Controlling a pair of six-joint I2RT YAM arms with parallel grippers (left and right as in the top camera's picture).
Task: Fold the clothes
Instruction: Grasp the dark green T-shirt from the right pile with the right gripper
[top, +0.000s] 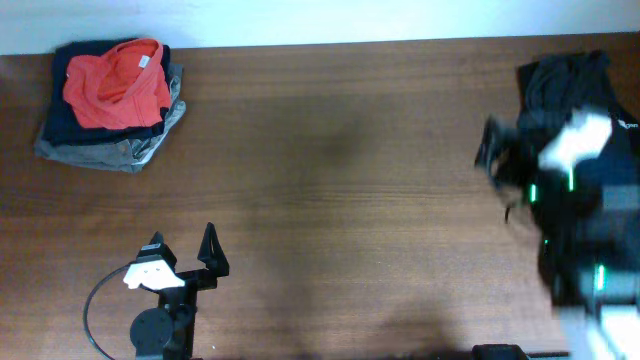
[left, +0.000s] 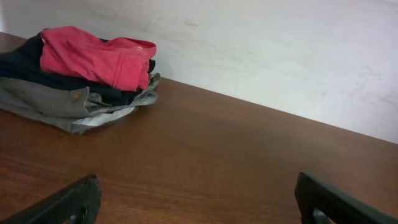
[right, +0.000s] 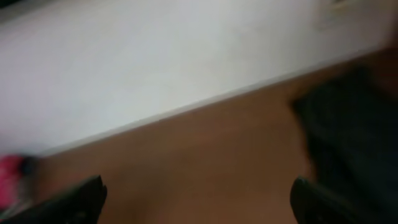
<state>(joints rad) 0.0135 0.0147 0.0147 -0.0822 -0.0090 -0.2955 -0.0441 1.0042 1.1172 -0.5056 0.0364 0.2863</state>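
A crumpled heap of black clothes (top: 563, 76) lies at the table's far right edge, partly hidden by my right arm. In the right wrist view the heap is a blurred dark mass (right: 348, 124) ahead on the right. My right gripper (top: 495, 158) is motion-blurred just left of the heap. Its jaws (right: 196, 190) stand wide open over bare wood with nothing between them. My left gripper (top: 183, 243) rests near the front left of the table. It is open too and holds nothing (left: 196, 190).
A folded stack (top: 110, 100) sits in the far left corner, a red garment (left: 93, 59) on top of dark blue and grey ones. A white wall (left: 280, 50) runs behind the table's far edge. A black cable (top: 92, 310) loops beside the left arm's base.
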